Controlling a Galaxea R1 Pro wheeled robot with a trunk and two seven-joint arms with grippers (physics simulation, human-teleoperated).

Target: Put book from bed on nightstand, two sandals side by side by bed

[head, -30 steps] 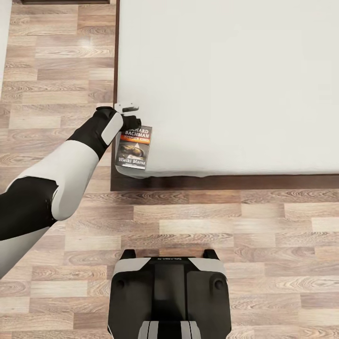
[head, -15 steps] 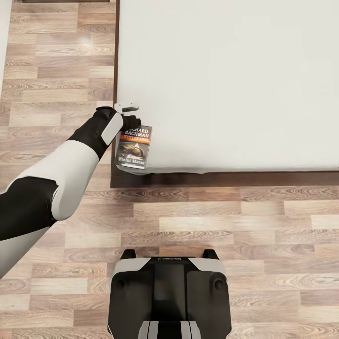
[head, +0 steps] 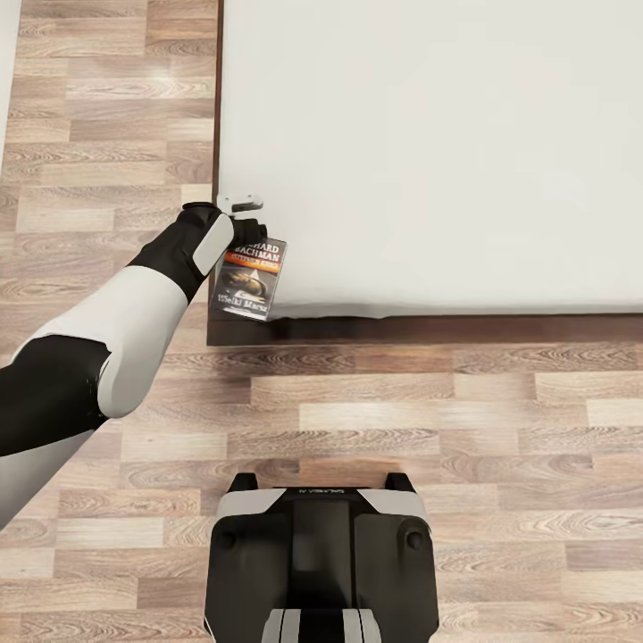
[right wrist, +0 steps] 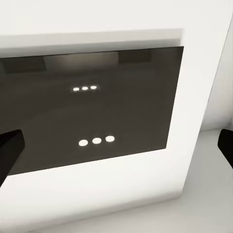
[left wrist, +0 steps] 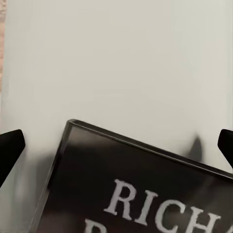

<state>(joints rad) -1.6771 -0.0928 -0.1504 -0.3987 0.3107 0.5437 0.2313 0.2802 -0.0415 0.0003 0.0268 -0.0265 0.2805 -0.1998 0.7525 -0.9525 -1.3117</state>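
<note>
We are on the book step: our left claw has its fingers spread apart around the top edge of the thin dark-grey paperback book, which overhangs the light-grey mattress bed corner just below it, so next we must close firmly.

Left gripper at the book on the bed's corner

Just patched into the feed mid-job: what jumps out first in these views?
The book, dark cover lettered RICHARD BACHMAN, sits tilted at the near left corner of the bed, overhanging the mattress edge. The left gripper is right at the book's top edge; in the left wrist view its fingertips flank the cover. Wood plank floor lies in front of the bed.
</note>
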